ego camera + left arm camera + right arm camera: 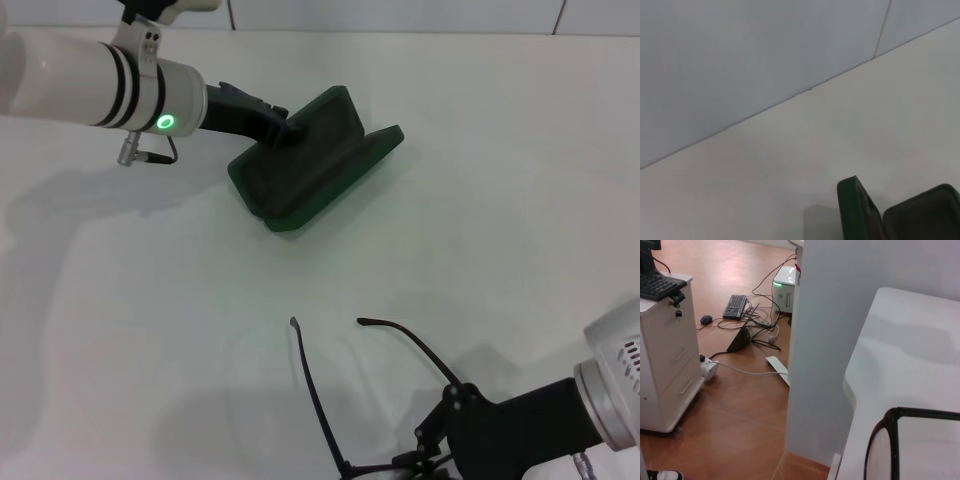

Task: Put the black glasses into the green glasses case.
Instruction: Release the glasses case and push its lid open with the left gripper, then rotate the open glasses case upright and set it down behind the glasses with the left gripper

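Note:
The green glasses case (310, 175) lies open at the table's far middle, its lid tilted up toward the back; part of it also shows in the left wrist view (920, 217). My left gripper (288, 132) rests against the lid's left edge. The black glasses (415, 345) are at the near edge of the table, with both thin temple arms pointing away from me. My right gripper (425, 458) is shut on their front frame. One lens rim (894, 445) shows close up in the right wrist view.
The white table (520, 230) runs back to a tiled wall (400, 12). Beyond the table's edge (852, 390) in the right wrist view are the floor, a white drawer cabinet (667, 355) and loose cables (755, 325).

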`<state>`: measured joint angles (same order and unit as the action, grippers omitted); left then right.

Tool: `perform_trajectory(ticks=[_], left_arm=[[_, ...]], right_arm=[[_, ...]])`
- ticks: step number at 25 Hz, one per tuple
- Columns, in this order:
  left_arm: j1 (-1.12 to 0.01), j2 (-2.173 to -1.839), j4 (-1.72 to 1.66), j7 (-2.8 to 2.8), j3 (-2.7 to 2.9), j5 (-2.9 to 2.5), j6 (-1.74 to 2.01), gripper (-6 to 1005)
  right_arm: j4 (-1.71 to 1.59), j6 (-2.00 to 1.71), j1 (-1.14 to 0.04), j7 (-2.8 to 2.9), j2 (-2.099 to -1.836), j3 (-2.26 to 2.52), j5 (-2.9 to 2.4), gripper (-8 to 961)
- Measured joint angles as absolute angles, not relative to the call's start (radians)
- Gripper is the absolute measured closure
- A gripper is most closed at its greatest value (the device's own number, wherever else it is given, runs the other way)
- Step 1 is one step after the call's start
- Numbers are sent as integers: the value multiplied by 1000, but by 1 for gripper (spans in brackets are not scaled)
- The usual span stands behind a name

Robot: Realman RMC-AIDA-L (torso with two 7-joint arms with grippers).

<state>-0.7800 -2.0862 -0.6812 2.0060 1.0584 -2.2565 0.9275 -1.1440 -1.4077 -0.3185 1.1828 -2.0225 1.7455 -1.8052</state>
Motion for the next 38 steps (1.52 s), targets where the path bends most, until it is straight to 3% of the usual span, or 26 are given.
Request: perform_trajectory(ticks=[8,14,31,38], left_arm=[[-784,-2086,-681,2000,1084,-2260,926,746],[-776,-2088,-741,1988,1087,-2250,937,848],[-596,-2094,-904,1253,1317,-1792,966,852],[-587,-2099,-862,1022,1324,-1723,896,854]], right_arm=[[-1132,-1409,-317,1141,-2022,1740,-1800,838],[-1132,-1411,-313,1136,-2021,1739,-1800,838],[-1127,-1423,-308,1118,-2020,1734,-1799,838],[-1127,-1423,-314,1118,-2021,1735,-1800,838]])
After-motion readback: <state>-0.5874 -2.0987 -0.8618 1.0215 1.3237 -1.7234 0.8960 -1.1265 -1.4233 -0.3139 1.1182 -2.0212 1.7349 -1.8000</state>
